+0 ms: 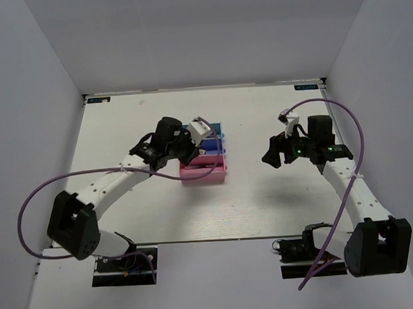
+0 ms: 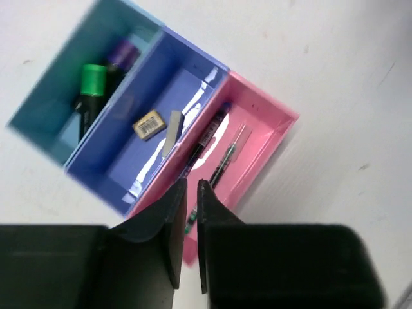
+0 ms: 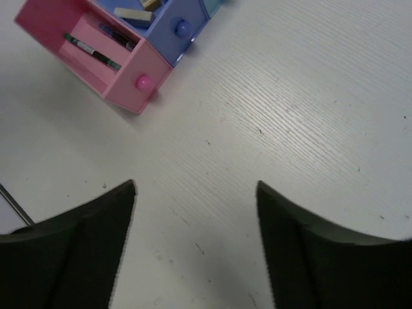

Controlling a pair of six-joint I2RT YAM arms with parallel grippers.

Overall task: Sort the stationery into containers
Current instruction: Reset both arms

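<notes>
Left jaws nearly closed, empty, over pink tray (image 2: 261, 122), right jaws wide, empty

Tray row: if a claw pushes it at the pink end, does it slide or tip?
Probably slides: the tray row looks like thin plastic, lightly loaded, on a smooth table. Tipping seems unlikely, since it sits low and wide. A push at the pink tray end would likely pivot the row rather than move it straight, being off-centre.
</notes>
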